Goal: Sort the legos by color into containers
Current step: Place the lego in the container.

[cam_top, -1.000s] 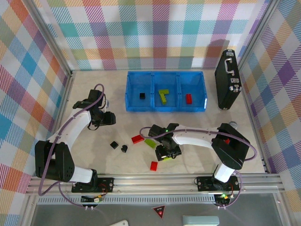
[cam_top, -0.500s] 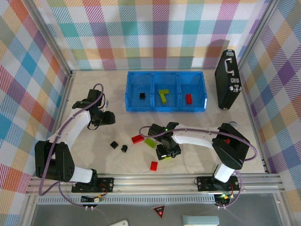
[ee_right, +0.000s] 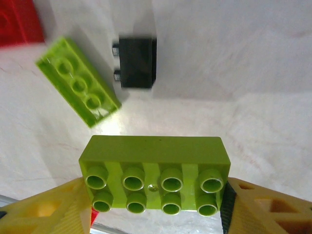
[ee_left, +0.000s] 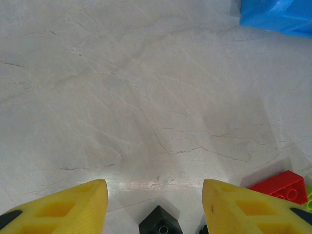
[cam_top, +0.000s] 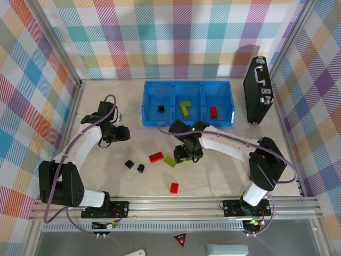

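Note:
My right gripper (cam_top: 185, 154) is shut on a lime green lego (ee_right: 153, 180), a two-by-four brick held by its short ends above the table, a little in front of the blue tray (cam_top: 187, 121). Below it lie a loose lime lego (ee_right: 78, 80), a black lego (ee_right: 136, 61) and a red lego (ee_right: 19, 22). On the table are also a red lego (cam_top: 156, 157), a lime lego (cam_top: 170, 161), two black legos (cam_top: 129, 164) (cam_top: 140, 168) and another red one (cam_top: 174, 187). My left gripper (cam_top: 121, 133) is open over bare table, with a black lego (ee_left: 160, 223) just before it. The tray's compartments hold a black (cam_top: 161, 109), two lime (cam_top: 185, 108) and a red lego (cam_top: 213, 111).
A black hard case (cam_top: 257, 89) stands at the back right beside the tray. Plaid walls close in the table on three sides. The metal rail (cam_top: 176, 205) with the arm bases runs along the near edge.
My right gripper has closed on the lime brick, lifted it off the table and carried it away from the near edge toward the tray. The left arm has stayed put.

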